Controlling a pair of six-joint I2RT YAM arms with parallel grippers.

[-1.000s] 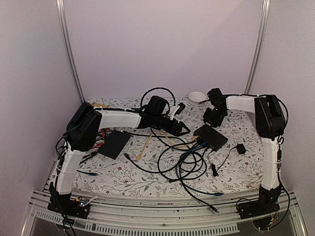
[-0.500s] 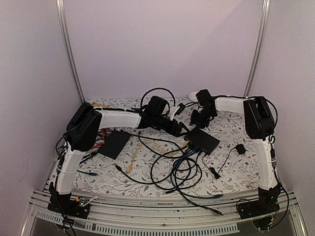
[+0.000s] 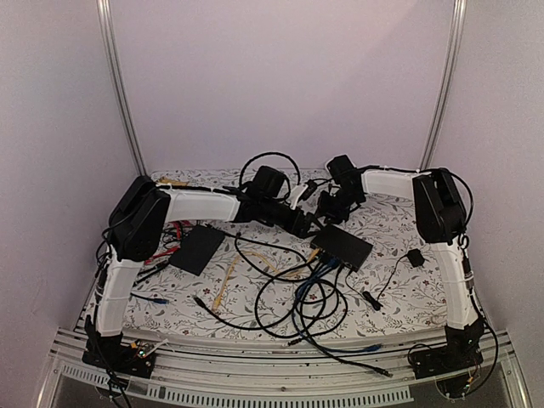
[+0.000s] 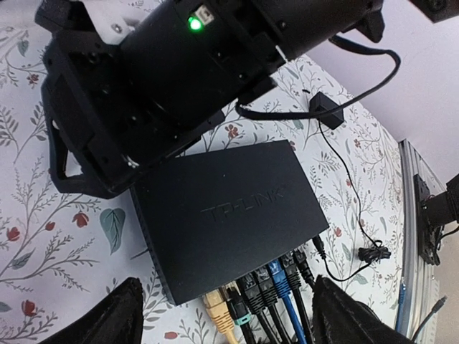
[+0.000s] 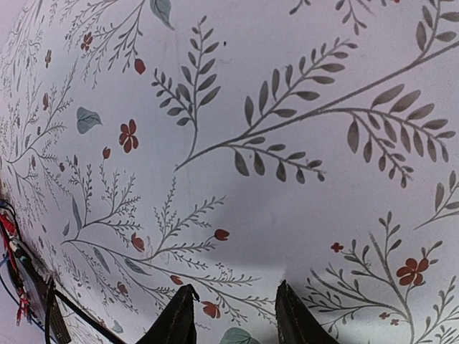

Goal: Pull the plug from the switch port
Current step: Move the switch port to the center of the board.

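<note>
The switch (image 3: 341, 246) is a flat black box right of centre on the floral cloth. In the left wrist view the switch (image 4: 226, 215) shows a row of plugs on its near edge: a yellow plug (image 4: 217, 309), a teal-collared one (image 4: 239, 306), black ones and a blue one (image 4: 281, 283). My left gripper (image 4: 229, 324) is open wide, its fingers either side of that row, holding nothing. It shows in the top view (image 3: 306, 226) at the switch's left end. My right gripper (image 3: 326, 206) is low at the cloth behind the switch. In its own view the right gripper (image 5: 233, 319) is open over bare cloth.
A thinner black slab (image 3: 197, 248) lies at the left. Tangled black and blue cables (image 3: 297, 293) spread in front of the switch, with a yellow cable (image 3: 224, 280). A small black adapter (image 3: 416, 257) lies at the right, also in the left wrist view (image 4: 324, 112).
The right arm has swung left, close behind the switch. The switch and its cables have slid left and nearer. The left arm has barely moved.
</note>
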